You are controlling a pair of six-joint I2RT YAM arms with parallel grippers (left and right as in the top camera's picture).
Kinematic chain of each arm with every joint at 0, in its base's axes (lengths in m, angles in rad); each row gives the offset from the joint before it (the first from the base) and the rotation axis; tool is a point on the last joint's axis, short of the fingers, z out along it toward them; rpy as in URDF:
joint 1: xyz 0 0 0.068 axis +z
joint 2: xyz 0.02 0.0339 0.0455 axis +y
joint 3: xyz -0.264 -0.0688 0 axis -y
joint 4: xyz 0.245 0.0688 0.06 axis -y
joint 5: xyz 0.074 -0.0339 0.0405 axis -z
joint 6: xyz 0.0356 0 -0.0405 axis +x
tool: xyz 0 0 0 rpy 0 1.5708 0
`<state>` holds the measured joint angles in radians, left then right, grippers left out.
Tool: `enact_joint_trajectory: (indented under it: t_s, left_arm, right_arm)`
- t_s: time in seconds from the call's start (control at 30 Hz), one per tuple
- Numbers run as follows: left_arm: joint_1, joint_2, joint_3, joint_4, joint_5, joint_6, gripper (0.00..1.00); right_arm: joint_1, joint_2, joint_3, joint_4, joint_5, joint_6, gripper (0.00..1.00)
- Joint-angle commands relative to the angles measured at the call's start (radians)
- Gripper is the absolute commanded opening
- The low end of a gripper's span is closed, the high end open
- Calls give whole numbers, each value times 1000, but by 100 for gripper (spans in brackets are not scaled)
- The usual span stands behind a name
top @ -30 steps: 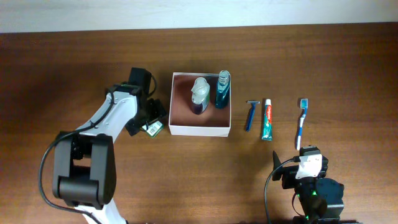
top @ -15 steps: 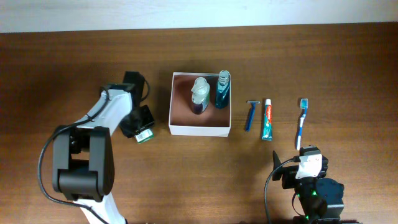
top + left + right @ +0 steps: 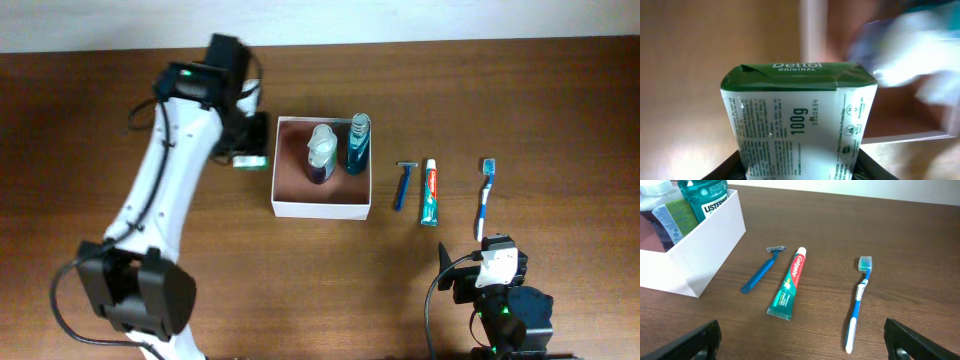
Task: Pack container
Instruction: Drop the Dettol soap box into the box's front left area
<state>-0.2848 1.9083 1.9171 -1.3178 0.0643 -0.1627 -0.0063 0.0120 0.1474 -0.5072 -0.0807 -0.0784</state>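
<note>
The container (image 3: pixel 320 209) is a square white-walled box with a reddish-brown floor, mid-table. A purple-and-white bottle (image 3: pixel 321 152) and a teal mouthwash bottle (image 3: pixel 358 145) stand in it. My left gripper (image 3: pixel 246 146) hangs just left of the container's back-left corner, shut on a green-and-white Dettol soap box (image 3: pixel 253 161). In the left wrist view the soap box (image 3: pixel 800 120) fills the middle between the dark jaws, and the container wall (image 3: pixel 813 30) is blurred behind it. My right gripper (image 3: pixel 490 268) stands open near the front edge, nothing between its fingers (image 3: pixel 705 340).
To the right of the container lie a blue razor (image 3: pixel 405 185), a toothpaste tube (image 3: pixel 430 192) and a blue toothbrush (image 3: pixel 485 198) in a row. The right wrist view shows the razor (image 3: pixel 762 270), toothpaste (image 3: pixel 789 285) and toothbrush (image 3: pixel 858 300) ahead of the open jaws.
My left gripper shut on the soap box beside the container's front-left corner, then carried it up and back toward the back-left corner. The right arm has not moved.
</note>
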Motion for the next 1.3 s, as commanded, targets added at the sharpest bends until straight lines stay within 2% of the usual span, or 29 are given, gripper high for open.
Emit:
enact_joint_trajectory:
  t_s: [0.0, 0.2, 0.37, 0.5, 0.57, 0.6, 0.7, 0.87, 1.0, 1.13, 1.27]
  left_arm:
    - [-69, -6, -3, 62, -63, 67, 46]
    - [-88, 80, -34, 176, -57, -18, 47]
    - [-88, 156, -34, 212, -16, -26, 47]
    - [-87, 190, -34, 229, -15, -7, 56]
    - [-87, 205, -34, 230, -15, -1, 66]
    - [-87, 212, -34, 227, -15, -1, 67]
    - [-87, 214, -32, 216, -15, -9, 82]
    - [-54, 205, 56, 81, -16, -35, 83]
    - [9, 187, 170, -98, -32, -35, 83]
    - [89, 145, 247, -247, -107, -34, 83]
    - [174, 66, 252, -366, -240, -34, 83]
  right_arm:
    - [-8, -8, -6, 0, -10, 8, 99]
    - [-8, -8, -6, 0, -10, 8, 99]
    - [-8, -8, -6, 0, -10, 8, 99]
    - [-8, -8, -6, 0, -10, 8, 99]
    - [-8, -8, -6, 0, -10, 8, 99]
    - [-8, -8, -6, 0, -10, 8, 99]
    - [-8, -8, -6, 0, -10, 8, 99]
    - [-8, -8, -6, 0, -10, 8, 99]
    - [-8, -8, -6, 0, -10, 8, 99]
    - [-8, -8, -6, 0, -10, 8, 99]
    - [-8, -8, -6, 0, -10, 8, 99]
